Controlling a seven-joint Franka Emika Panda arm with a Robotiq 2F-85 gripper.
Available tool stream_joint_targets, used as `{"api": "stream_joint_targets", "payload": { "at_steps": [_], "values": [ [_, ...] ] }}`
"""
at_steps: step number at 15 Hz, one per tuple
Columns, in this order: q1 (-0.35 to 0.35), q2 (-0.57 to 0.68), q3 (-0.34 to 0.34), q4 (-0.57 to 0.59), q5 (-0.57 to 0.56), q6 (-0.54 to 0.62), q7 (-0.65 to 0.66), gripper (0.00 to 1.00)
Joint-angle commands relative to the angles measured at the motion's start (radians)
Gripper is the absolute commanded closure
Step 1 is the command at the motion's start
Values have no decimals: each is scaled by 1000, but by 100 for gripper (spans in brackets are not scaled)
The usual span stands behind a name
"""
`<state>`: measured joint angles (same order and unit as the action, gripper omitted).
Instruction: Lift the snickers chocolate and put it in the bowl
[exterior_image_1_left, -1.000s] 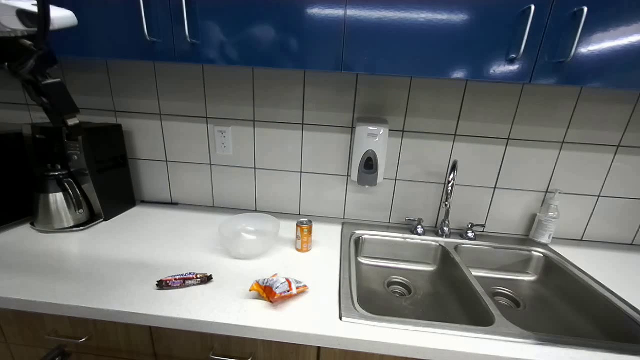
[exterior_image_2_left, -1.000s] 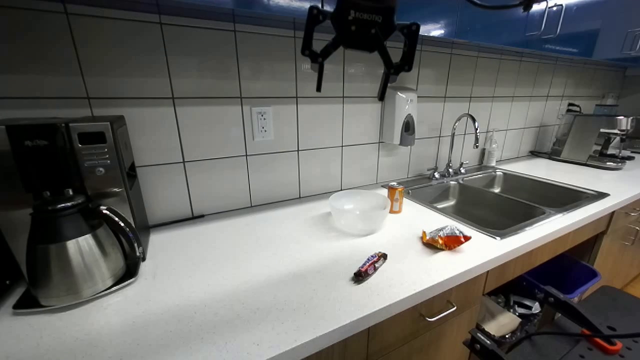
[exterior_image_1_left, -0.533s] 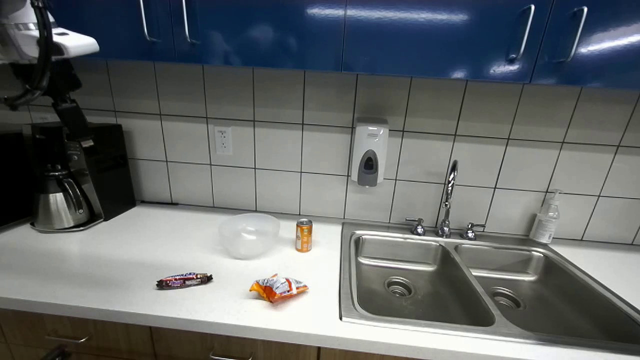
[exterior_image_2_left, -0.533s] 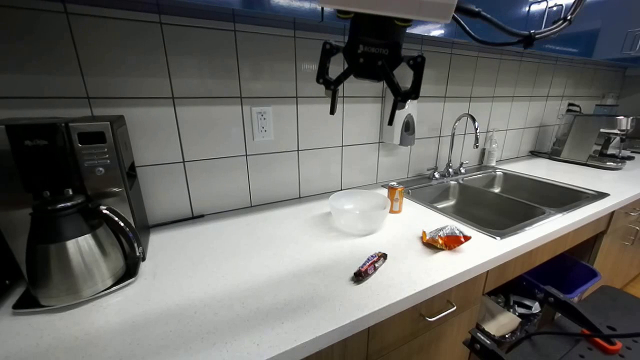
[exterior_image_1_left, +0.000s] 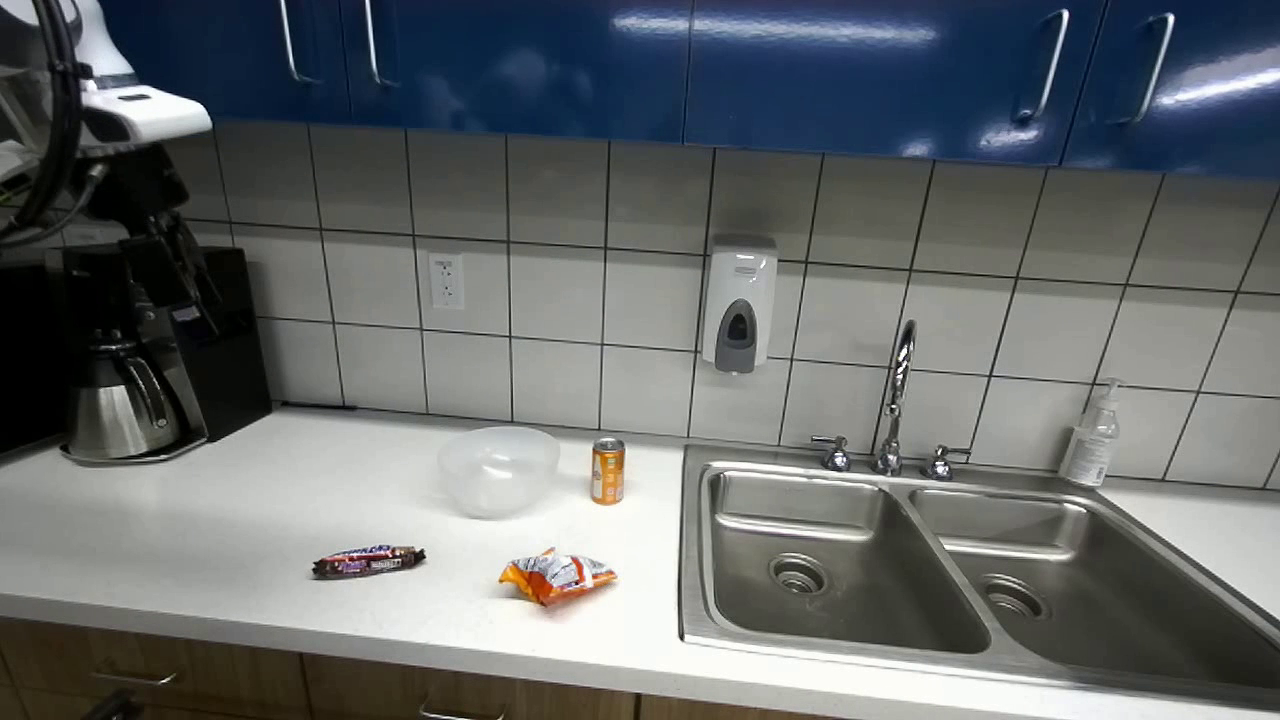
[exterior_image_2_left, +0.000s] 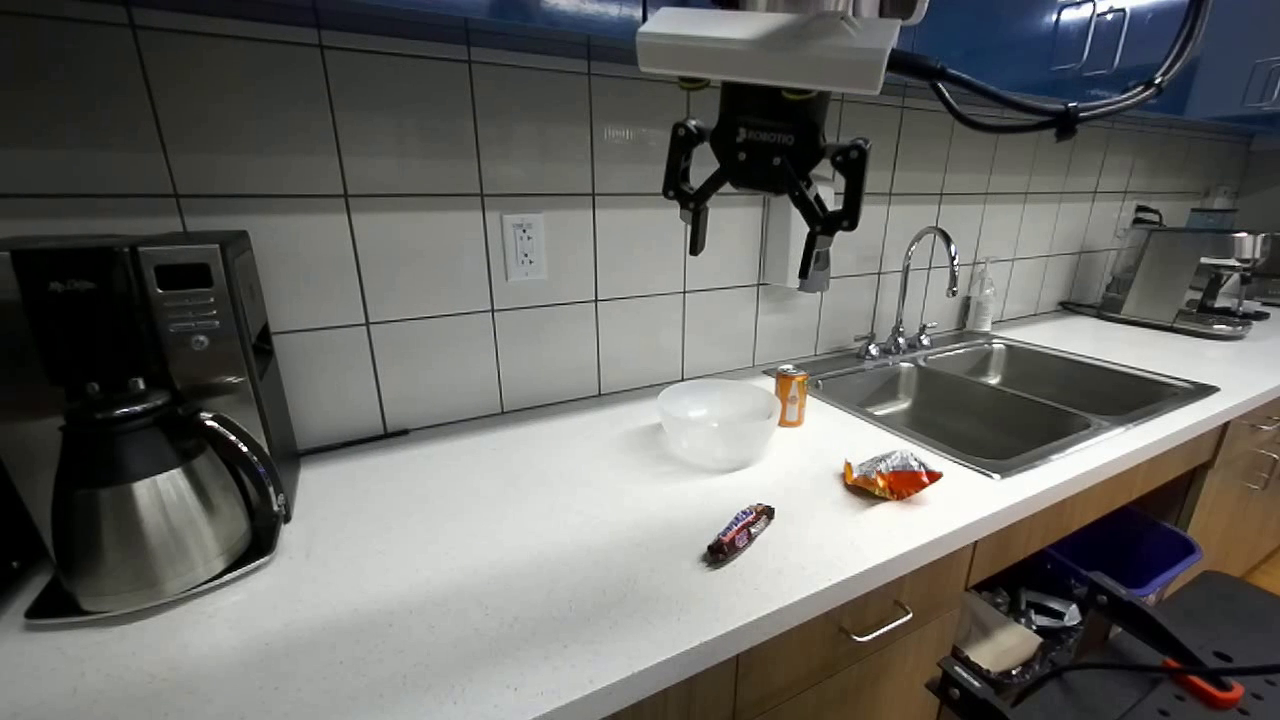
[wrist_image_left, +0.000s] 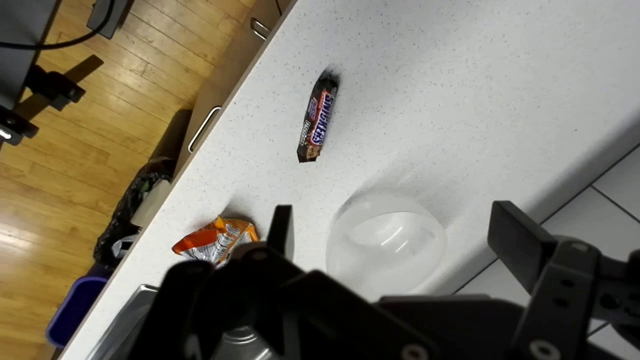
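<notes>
The snickers chocolate (exterior_image_1_left: 369, 562) lies flat on the white counter, left of and nearer the front edge than the bowl (exterior_image_1_left: 497, 472). Both show in both exterior views, the bar (exterior_image_2_left: 739, 534) in front of the translucent bowl (exterior_image_2_left: 718, 425). My gripper (exterior_image_2_left: 752, 264) hangs high above the counter, fingers pointing down, wide open and empty. In the wrist view the bar (wrist_image_left: 318, 118) lies beyond the fingertips, and the bowl (wrist_image_left: 387, 245) shows between the open fingers (wrist_image_left: 392, 207), far below them. The bowl's lower part is hidden by the gripper there.
An orange-red snack packet (exterior_image_1_left: 558, 577) lies right of the bar. An orange can (exterior_image_1_left: 607, 470) stands close to the bowl. A steel sink (exterior_image_1_left: 840, 560) is at the right. A coffee maker (exterior_image_2_left: 150, 430) stands at the left, and a soap dispenser (exterior_image_1_left: 739, 305) hangs on the tiled wall.
My gripper has come down and, in an exterior view, shifted a little to the right, with more of the arm now visible. It stays open. The bar and bowl have not moved.
</notes>
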<state>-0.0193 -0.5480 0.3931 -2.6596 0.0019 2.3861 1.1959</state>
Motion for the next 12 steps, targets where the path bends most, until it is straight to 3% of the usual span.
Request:
{"api": "stream_joint_targets", "payload": {
  "at_steps": [1, 7, 12],
  "values": [
    [-3, -3, 3, -15, -35, 13, 99, 0],
    [16, 31, 1, -17, -31, 20, 170, 0],
    [33, 51, -26, -18, -23, 34, 143, 0]
  ]
}}
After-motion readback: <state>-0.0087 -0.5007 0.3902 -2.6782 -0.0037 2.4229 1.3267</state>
